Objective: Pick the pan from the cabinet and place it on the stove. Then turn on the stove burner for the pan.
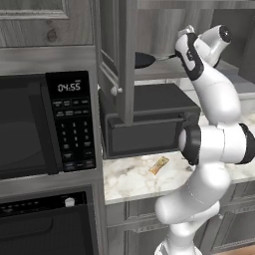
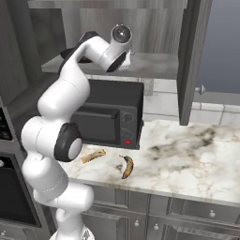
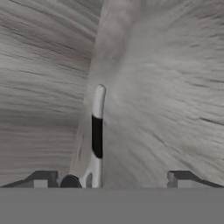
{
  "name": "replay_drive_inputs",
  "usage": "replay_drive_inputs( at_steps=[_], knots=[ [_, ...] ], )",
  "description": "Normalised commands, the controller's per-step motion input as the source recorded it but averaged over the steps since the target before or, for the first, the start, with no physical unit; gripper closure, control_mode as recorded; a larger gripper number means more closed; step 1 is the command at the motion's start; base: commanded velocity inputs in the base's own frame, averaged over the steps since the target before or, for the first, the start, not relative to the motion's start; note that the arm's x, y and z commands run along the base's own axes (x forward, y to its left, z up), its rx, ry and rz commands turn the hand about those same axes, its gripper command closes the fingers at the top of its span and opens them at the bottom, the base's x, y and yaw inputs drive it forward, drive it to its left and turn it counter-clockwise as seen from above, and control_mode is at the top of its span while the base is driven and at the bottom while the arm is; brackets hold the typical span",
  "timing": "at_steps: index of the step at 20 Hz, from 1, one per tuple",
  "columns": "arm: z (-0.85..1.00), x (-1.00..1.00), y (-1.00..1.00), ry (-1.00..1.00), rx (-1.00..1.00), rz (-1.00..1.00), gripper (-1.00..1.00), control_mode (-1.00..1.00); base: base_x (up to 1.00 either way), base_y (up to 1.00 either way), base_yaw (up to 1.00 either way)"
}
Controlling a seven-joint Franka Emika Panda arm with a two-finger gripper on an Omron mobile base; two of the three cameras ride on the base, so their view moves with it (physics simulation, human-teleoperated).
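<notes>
The cabinet [image 1: 149, 15] stands open, its door [image 1: 122, 64] swung out to the left. On its shelf [image 2: 154, 65] lies the black pan [image 1: 143, 60], with its thin handle [image 1: 164, 57] pointing right toward my hand. My gripper [image 1: 175, 56] reaches into the cabinet at the end of that handle. In the hand view the silver handle with a dark band [image 3: 97, 131] runs up between my open fingers, nearer the left fingertip [image 3: 41, 178] than the right; the gripper [image 3: 113, 179] does not touch it. The stove and the stove burner are out of view.
A black countertop oven [image 1: 144, 124] sits under the cabinet shelf on the marble counter [image 2: 187, 159]. A banana [image 2: 126, 166] and a tan scrap [image 2: 93, 155] lie on the counter. A built-in microwave [image 1: 30, 129] is at left. The second open door [image 2: 190, 61] hangs at right.
</notes>
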Motion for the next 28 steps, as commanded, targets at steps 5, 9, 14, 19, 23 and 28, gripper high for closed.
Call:
replay_drive_inputs(
  at_steps=[5, 9, 14, 19, 23, 28],
  knots=[
    [-0.13, 0.49, 0.0, 0.01, 0.0, 0.0, -1.0, -1.0, 0.0, 0.0, 0.0],
    [-0.12, 0.53, 0.0, 0.0, 0.0, 0.02, -1.0, -1.0, 0.0, 0.0, 0.0],
    [-0.17, 0.49, 0.04, -0.03, 0.0, 0.09, -1.0, -1.0, 0.0, 0.0, 0.0],
    [0.0, 0.33, 0.0, -0.09, 0.0, 0.15, -1.0, -1.0, 0.0, 0.0, 0.0],
    [-0.04, 0.4, 0.03, -0.04, -0.03, 0.14, -1.0, -1.0, 0.0, 0.0, 0.0],
    [-0.18, 0.43, 0.02, -0.01, -0.06, 0.07, -1.0, -1.0, 0.0, 0.0, 0.0]
  ],
)
